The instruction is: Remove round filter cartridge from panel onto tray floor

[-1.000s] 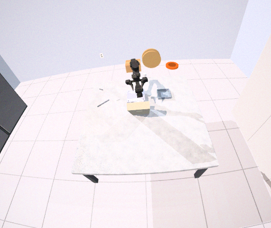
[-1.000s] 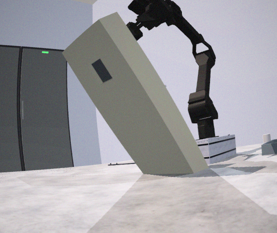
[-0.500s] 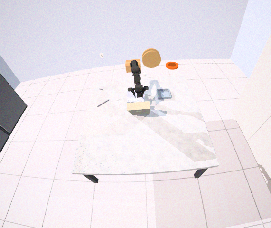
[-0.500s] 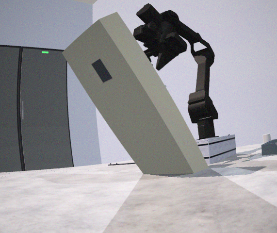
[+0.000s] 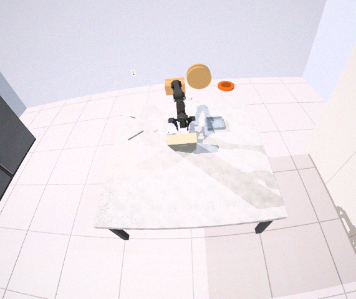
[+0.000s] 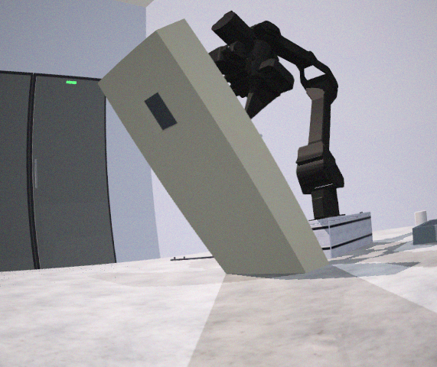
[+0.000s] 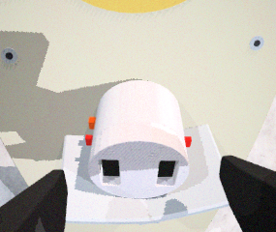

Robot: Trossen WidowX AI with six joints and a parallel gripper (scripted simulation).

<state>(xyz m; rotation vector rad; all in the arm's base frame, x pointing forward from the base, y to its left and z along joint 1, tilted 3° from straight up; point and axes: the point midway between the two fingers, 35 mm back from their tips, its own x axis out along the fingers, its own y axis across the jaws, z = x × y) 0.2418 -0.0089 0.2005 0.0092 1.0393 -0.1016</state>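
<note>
The white round cartridge (image 7: 138, 113) is out of its socket in the wrist view. Its face with two dark slots points toward the camera, and small red and orange tabs show at its sides. It lies over the lower part of the tilted panel (image 5: 181, 139) (image 6: 198, 138) (image 7: 176, 43), with a pale plate (image 7: 81, 210) behind and below it; what bears it is unclear. The yellow ring (image 7: 135, 6) of the socket is at the top edge. My gripper (image 7: 144, 174) (image 5: 182, 128) is open, its fingers apart on either side of the cartridge's near end. The tray (image 5: 217, 129) (image 6: 424, 233) stands right of the arm.
The white base box (image 6: 347, 235) stands behind the panel. A small white cylinder (image 5: 190, 98) (image 6: 420, 218) stands beyond the tray. A dark rod (image 5: 135, 135) lies left of the panel. An orange block (image 5: 169, 89), a round disc (image 5: 199, 76) and an orange ring (image 5: 219, 86) are at the back.
</note>
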